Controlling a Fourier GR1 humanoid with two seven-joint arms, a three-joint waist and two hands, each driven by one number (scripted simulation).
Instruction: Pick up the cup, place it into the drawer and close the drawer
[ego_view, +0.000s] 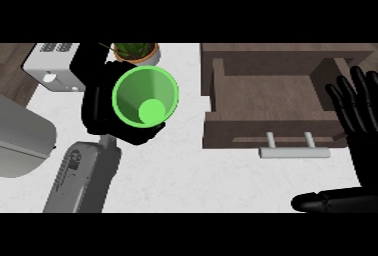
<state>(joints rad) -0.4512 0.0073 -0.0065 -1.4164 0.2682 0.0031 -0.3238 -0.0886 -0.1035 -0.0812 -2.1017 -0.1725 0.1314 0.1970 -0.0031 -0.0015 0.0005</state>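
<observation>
A bright green cup is tilted so that its mouth faces up at me, and I can see its round bottom inside. My left hand is curled round it from the left and below, holding it over the white counter, left of the drawer. The wooden drawer stands pulled out at the right, with nothing showing inside, and its grey handle is on the near front. My right hand rests open at the right edge, fingers up, beside the drawer's right wall.
A white toaster sits at the back left and a potted plant just behind the cup. A large grey rounded appliance fills the left edge. Bare counter lies in front of the drawer.
</observation>
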